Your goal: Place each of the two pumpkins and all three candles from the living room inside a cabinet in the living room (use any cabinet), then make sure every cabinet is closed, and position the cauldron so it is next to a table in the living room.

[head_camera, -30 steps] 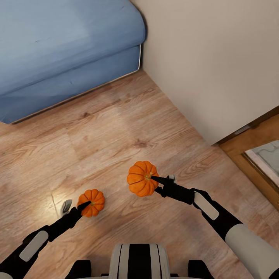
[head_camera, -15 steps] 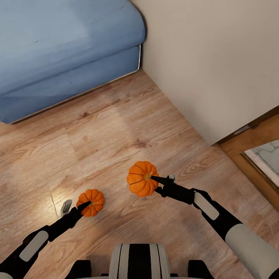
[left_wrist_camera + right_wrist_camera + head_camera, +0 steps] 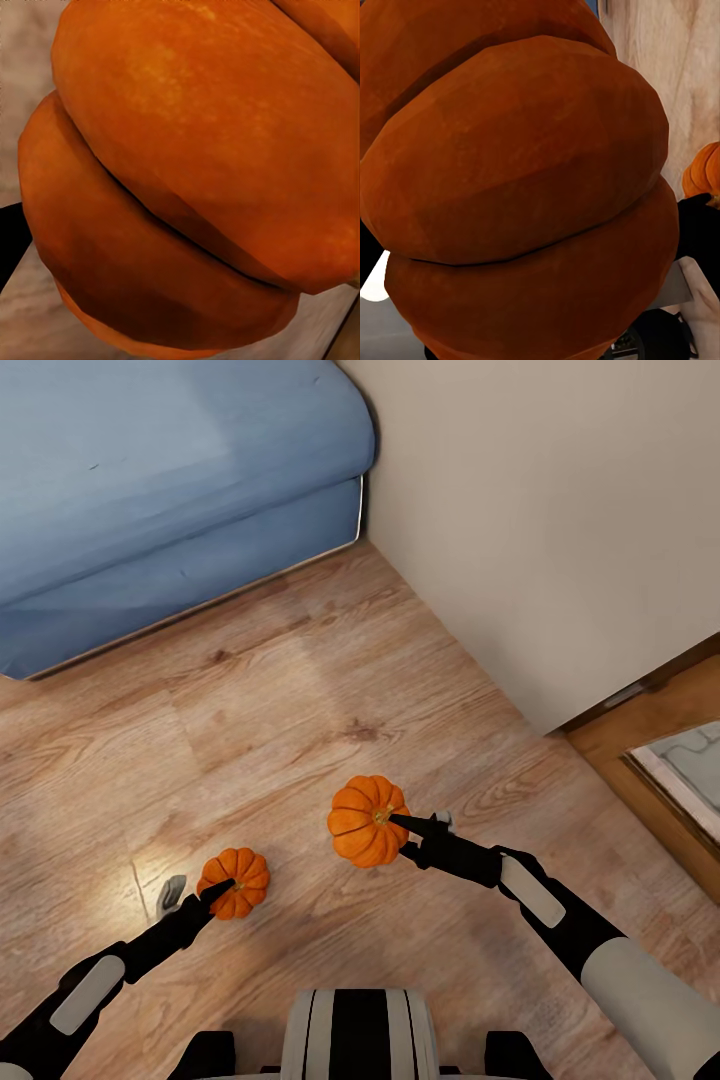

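Each end effector is clamped on a pumpkin: left end effector point(image 3: 200, 890) on the smaller-looking pumpkin point(image 3: 235, 882), right end effector point(image 3: 418, 825) on the other pumpkin point(image 3: 365, 820) (both above the wooden floor point(image 3: 300, 690)). The carrying step seems in hand; next comes finding the cabinet.

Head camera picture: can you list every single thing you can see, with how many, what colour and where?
pumpkins: 2, bright orange; one at the left gripper, one at the right gripper, which looks bigger and higher
sofa: 1, blue, far left against the wall
wall: 1, cream, on the right
floor: light brown wood planks, under everything
doorway: 1, brown wood frame, right edge
left gripper: 1, black fingers, closed around its pumpkin
right gripper: 1, black, closed around its pumpkin
arms: 2, black and white, left, right
trunk: 1, black and white, near edge
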Robot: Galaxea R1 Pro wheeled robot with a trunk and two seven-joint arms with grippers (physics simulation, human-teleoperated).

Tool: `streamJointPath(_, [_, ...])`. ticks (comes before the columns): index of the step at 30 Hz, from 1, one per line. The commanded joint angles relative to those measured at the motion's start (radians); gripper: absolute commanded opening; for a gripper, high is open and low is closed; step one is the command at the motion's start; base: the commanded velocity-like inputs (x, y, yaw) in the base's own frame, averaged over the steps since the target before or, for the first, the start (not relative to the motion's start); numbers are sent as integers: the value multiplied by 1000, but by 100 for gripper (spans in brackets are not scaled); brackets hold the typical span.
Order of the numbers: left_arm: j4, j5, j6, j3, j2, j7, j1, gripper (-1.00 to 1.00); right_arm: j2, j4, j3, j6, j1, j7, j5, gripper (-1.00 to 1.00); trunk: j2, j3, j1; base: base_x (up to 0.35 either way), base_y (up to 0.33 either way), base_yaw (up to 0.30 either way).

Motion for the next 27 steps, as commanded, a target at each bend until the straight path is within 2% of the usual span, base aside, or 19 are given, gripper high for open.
streamJointPath(1, [3, -9, -2, -5, 1, 33, 0, -100, -1, 0, 4, 6, -1, -2, -9, -100, 0, -1, 0, 0, 0, 0])
streamJointPath(27, [2, -8, -2, -5, 2, 30, 0, -100, -1, 0, 4, 6, -1, -4, -9, -100, 0, 3, 0, 0, 0, 0])
